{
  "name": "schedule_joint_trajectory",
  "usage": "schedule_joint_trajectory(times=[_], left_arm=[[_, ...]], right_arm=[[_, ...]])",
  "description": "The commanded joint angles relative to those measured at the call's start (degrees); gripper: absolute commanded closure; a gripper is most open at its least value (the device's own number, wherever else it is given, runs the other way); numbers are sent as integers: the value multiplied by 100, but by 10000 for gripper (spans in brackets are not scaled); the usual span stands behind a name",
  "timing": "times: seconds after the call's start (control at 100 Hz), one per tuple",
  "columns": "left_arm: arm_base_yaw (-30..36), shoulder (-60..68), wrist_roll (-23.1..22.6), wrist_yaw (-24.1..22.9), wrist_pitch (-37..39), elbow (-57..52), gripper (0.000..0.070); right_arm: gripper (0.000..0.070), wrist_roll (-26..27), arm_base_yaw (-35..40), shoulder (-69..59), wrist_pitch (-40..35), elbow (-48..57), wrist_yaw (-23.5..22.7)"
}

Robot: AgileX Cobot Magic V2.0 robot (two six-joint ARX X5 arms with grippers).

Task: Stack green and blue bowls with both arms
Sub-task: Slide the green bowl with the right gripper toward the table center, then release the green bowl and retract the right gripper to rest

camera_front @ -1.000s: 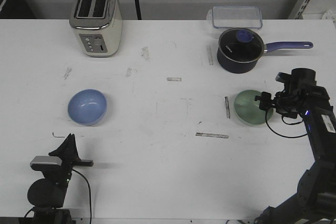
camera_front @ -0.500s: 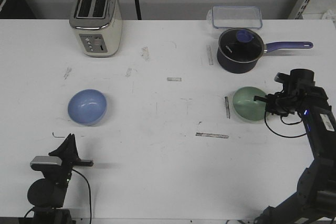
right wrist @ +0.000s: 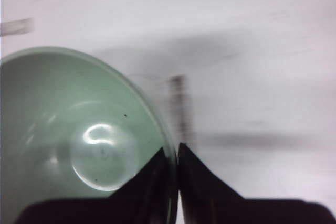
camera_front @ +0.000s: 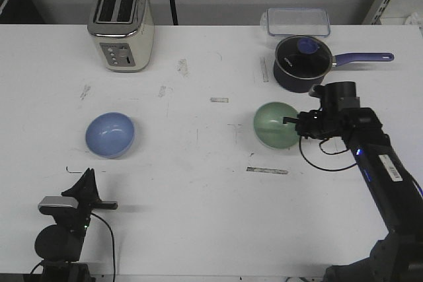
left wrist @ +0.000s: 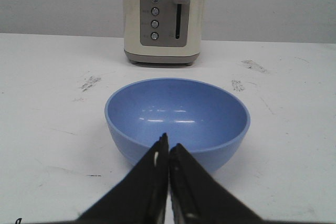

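Right arm reaches left, right gripper (camera_front: 291,121) pinching the green bowl's (camera_front: 275,125) right rim, bowl tilted near-left of the saucepan (camera_front: 303,63); left gripper (left wrist: 168,149) parked low at near-left, fingers together, empty, just short of the blue bowl (camera_front: 110,134).

The front view looks down from above over the whole table (camera_front: 198,183), the left wrist view sits low and close, facing the blue bowl (left wrist: 177,119) and toaster (left wrist: 164,17), and the right wrist view hangs close over the green bowl (right wrist: 79,140), both bowls also seen from the front.
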State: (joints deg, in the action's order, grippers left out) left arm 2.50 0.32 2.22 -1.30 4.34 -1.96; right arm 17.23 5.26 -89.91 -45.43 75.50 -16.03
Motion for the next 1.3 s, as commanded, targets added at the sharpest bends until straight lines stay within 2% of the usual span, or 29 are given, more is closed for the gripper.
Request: schedule_joint_trajectory(times=[0.0, 0.21, 0.42, 0.62, 0.95, 1.0, 1.07, 1.12, 1.29], left_arm=[[-2, -4, -50, -2, 92, 125, 699], [-2, -4, -50, -2, 90, 125, 699], [-2, -4, -50, -2, 92, 125, 699], [-2, -4, -50, -2, 90, 125, 699], [-2, -4, -50, -2, 90, 125, 699], [-2, -4, -50, -2, 92, 125, 699], [-2, -4, -50, -2, 90, 125, 698], [-2, -4, -50, -2, 92, 125, 699], [-2, -4, -50, -2, 92, 125, 699]], right_arm=[[696, 831, 385, -129, 216, 74, 90], [696, 1672, 1757, -192, 625, 74, 1005], [696, 2033, 2540, -542, 734, 74, 1322], [696, 2140, 2776, -852, 857, 74, 1499], [687, 2155, 2778, -962, 881, 68, 1499], [663, 2155, 2778, -962, 881, 68, 1499], [577, 2153, 2778, -962, 879, 68, 1497], [540, 2149, 2778, -962, 879, 68, 1497], [528, 1991, 2778, -938, 940, 70, 1499]])
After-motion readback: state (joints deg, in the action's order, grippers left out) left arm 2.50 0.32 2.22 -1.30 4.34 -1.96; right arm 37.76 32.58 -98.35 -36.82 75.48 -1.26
